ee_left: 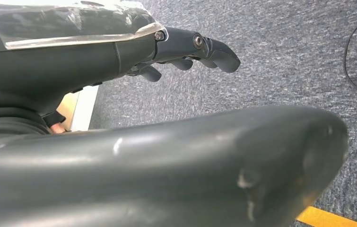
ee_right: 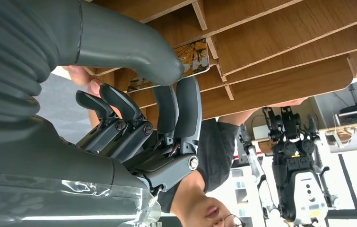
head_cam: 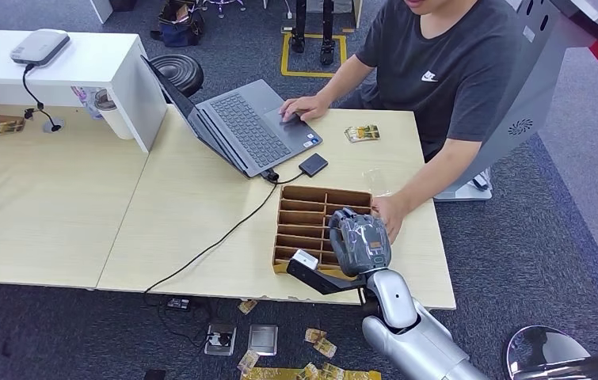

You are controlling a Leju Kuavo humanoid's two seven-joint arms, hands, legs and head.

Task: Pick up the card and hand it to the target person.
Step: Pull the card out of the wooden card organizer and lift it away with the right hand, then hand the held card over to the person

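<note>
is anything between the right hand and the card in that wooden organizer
Nothing visible. In the right wrist view the right hand already pinches the card between thumb and fingers at the wooden organizer. The person's hand rests at the organizer's right side.

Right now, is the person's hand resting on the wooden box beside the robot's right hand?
Yes, the person's hand touches the right side of the wooden box, right next to the robot's right hand.
</note>
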